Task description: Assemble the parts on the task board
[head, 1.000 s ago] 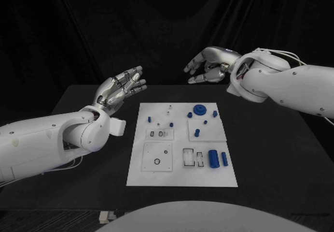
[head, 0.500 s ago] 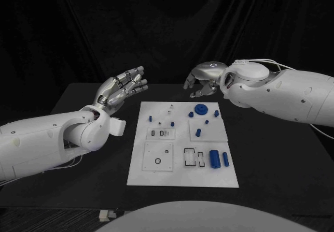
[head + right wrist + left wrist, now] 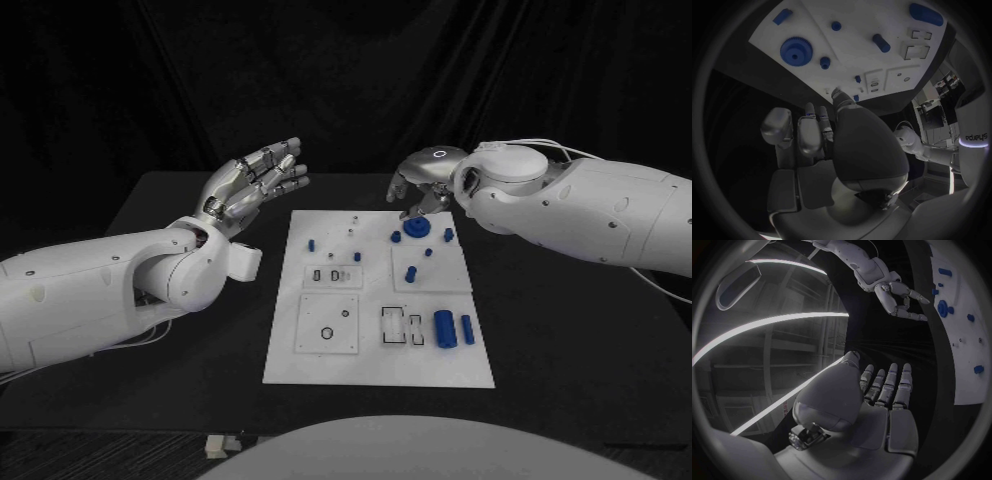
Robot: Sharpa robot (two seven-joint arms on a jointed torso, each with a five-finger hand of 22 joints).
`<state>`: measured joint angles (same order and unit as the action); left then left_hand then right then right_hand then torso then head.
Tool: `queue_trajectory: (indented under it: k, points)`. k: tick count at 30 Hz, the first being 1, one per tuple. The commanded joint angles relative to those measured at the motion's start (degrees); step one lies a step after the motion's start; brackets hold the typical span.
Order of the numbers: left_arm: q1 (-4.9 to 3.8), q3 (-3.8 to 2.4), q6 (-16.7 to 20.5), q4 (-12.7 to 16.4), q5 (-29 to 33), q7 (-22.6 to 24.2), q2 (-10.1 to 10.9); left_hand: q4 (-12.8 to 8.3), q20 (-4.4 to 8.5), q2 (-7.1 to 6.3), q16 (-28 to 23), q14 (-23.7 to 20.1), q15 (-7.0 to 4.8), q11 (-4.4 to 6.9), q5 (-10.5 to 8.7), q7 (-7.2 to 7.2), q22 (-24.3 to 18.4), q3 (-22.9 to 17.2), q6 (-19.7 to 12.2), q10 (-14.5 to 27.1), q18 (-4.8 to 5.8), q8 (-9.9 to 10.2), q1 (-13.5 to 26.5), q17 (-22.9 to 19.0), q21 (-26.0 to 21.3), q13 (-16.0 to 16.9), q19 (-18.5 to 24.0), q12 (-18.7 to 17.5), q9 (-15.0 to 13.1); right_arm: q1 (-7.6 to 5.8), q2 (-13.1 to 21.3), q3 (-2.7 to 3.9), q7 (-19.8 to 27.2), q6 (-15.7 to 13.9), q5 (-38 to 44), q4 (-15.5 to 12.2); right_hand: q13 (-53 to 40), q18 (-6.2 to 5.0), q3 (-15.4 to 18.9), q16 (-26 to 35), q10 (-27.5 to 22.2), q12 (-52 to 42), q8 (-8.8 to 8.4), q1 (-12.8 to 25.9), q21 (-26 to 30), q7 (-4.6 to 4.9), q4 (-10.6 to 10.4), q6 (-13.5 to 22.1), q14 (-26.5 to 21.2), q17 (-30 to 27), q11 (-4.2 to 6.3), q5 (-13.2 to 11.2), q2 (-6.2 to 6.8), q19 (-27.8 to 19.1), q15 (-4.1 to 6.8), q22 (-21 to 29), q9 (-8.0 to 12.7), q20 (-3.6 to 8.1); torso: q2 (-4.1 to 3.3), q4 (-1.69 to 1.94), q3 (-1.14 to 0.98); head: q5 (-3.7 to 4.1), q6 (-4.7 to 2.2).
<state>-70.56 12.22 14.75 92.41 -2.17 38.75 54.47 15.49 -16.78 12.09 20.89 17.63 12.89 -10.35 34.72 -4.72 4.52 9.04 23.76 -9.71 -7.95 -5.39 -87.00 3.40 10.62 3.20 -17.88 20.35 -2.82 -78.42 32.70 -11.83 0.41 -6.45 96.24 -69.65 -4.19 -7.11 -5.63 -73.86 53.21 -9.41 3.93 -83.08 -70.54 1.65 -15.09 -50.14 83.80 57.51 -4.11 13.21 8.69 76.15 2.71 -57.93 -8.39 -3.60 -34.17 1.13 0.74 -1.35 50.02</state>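
The white task board (image 3: 378,345) lies in the middle of the black table. On its far part sits a blue gear (image 3: 417,227) with small blue pegs (image 3: 395,237) round it. A thick blue cylinder (image 3: 444,328) and a thin one (image 3: 466,329) lie near its right edge. My right hand (image 3: 423,185) hovers just beyond the gear, fingers loosely bent and apart, holding nothing. In the right wrist view the gear (image 3: 796,50) lies just past that hand's fingertips (image 3: 837,93). My left hand (image 3: 257,180) is raised left of the board, palm flat, fingers straight and empty.
Bare black table surrounds the board on every side. Shallow rectangular recesses (image 3: 327,323) and slots (image 3: 392,325) mark the board's near half. The left wrist view shows my left hand (image 3: 879,395), my right hand (image 3: 901,300) and the board's edge (image 3: 961,365).
My right hand has come down and nearer, from above the table's far edge to just over the gear. The left hand has stayed where it was.
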Motion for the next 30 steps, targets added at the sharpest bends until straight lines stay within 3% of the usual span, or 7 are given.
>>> queue_trajectory:
  k: [1, 3, 6, 11, 16, 23, 30]
  points:
    - [-0.10, -0.06, -1.2, -0.1, -0.3, 5.1, -0.2, -0.1, 0.07, -0.01, 0.2, 0.0, 0.27, 0.14, 0.35, 0.06, -0.1, -0.3, 0.3, 0.3, 0.73, -0.3, -0.5, 0.0, 0.2, -0.1, -0.5, 0.2, -0.1, 0.37, -0.1, 0.05, -0.9, 1.0, 1.2, 0.3, -0.1, 0.37, -0.6, -0.3, 0.1, 0.4, -0.07, -1.1, -0.3, -0.25, 0.3, -0.3, 1.1, -0.1, 0.17, 2.3, -0.39, -0.5, -0.17, -0.2, -0.1, -0.04, 0.04, -0.03, 0.01, 0.04, -0.02]
    - [-0.09, -0.06, -1.3, -0.1, -0.3, 5.1, -0.3, -0.1, 0.07, -0.01, 0.2, 0.0, 0.27, 0.14, 0.35, 0.06, -0.1, -0.3, 0.3, 0.3, 0.73, -0.3, -0.5, 0.0, 0.2, -0.1, -0.5, 0.2, -0.1, 0.61, -0.2, 0.05, -0.8, 1.1, 1.2, 0.5, -0.1, 0.34, -1.1, -0.3, 0.1, 0.6, -0.11, -1.7, -0.3, -0.28, 0.8, -0.2, 1.0, -0.2, 0.18, 4.9, -0.54, -0.6, -0.17, -0.3, -0.2, -0.03, 0.09, -0.05, 0.00, -0.05, -0.02]
    - [-0.07, -0.06, -1.4, -0.2, -0.3, 5.0, -0.3, -0.1, 0.07, 0.00, 0.2, 0.0, 0.26, 0.15, 0.42, 0.03, -0.1, -0.4, 0.4, 0.3, 0.74, -0.3, -0.6, -0.1, 0.2, -0.1, -0.5, 0.3, -0.1, 1.00, -0.4, 0.05, -0.6, 1.2, 1.2, 1.0, -0.1, 0.30, -1.4, -0.1, 0.0, 0.7, -0.12, -2.0, -0.1, -0.28, 1.1, -0.3, 0.9, -0.4, 0.20, 6.1, -0.59, -0.8, -0.16, -0.2, -0.2, -0.04, 0.09, -0.05, 0.01, -0.11, -0.02]
    - [0.00, -0.05, -1.8, -0.5, -0.3, 4.9, -0.4, -0.1, 0.07, 0.00, 0.2, 0.0, 0.27, 0.23, 0.49, -0.17, -0.1, -0.6, 0.6, 0.4, 0.76, -0.4, -0.7, -0.1, 0.2, -0.1, -0.5, 0.3, -0.1, 1.72, -0.9, 0.05, -0.3, 1.1, 1.2, 2.0, 0.0, 0.19, -1.4, 0.2, -0.6, 1.2, -0.16, -2.0, 0.4, -0.46, 1.4, -0.2, 0.5, -0.8, 0.23, 5.3, -0.38, -1.5, -0.24, 0.2, -0.2, -0.11, 0.06, -0.06, 0.02, -0.19, -0.02]
    - [0.10, -0.05, -1.9, -0.7, -0.3, 5.0, -0.6, -0.1, 0.09, -0.21, 0.2, -0.2, 0.30, 1.13, 0.62, -1.34, -0.2, -1.2, 1.6, 0.9, 0.88, -0.8, -1.2, -0.1, 0.1, -0.2, -0.6, 0.3, -0.2, 2.51, -1.7, 0.05, 0.2, 0.7, 1.2, 3.1, -0.1, 0.05, -1.5, 0.3, -0.8, 1.1, -0.13, -2.1, 1.0, -0.61, 1.6, -0.1, 0.1, -1.0, 0.26, 3.9, -0.43, -2.1, -0.29, 0.7, -0.2, -0.18, 0.07, -0.02, 0.01, -0.18, -0.02]
    - [0.21, -0.05, -1.9, -0.9, -0.3, 5.1, -0.7, 0.0, 0.10, -0.45, 0.4, -0.2, 0.30, 1.82, 0.74, -1.43, -0.3, -1.6, 1.4, 1.8, 0.91, -0.8, -1.5, -0.1, 0.2, -0.3, -0.7, -0.2, -0.2, 3.55, -2.8, 0.05, 1.4, -0.2, 1.2, 4.8, -0.7, -0.07, -2.5, 0.1, 0.0, -0.1, 0.07, -3.4, 1.4, -0.54, 2.8, -0.8, -0.3, -0.7, 0.57, 6.6, -0.68, -2.8, -0.13, 0.8, -0.6, -0.09, 0.11, -0.02, 0.02, -0.25, -0.02]
    - [0.27, -0.05, -2.0, -1.0, -0.3, 5.0, -0.6, 0.0, 0.10, -0.47, 0.4, -0.2, 0.30, 1.83, 0.76, -1.39, -0.3, -1.6, 1.4, 1.9, 0.91, -0.8, -1.5, -0.1, 0.2, -0.3, -0.7, -0.2, -0.2, 4.54, -3.6, 0.05, 2.5, -1.3, 1.2, 6.4, -0.9, -0.10, -2.6, 0.0, 0.2, -0.4, 0.00, -3.5, 1.6, -0.55, 3.0, -0.7, -0.3, -0.5, 0.67, 6.5, -0.46, -3.0, -0.10, 0.9, -0.6, -0.06, 0.07, 0.03, 0.01, -0.22, -0.02]
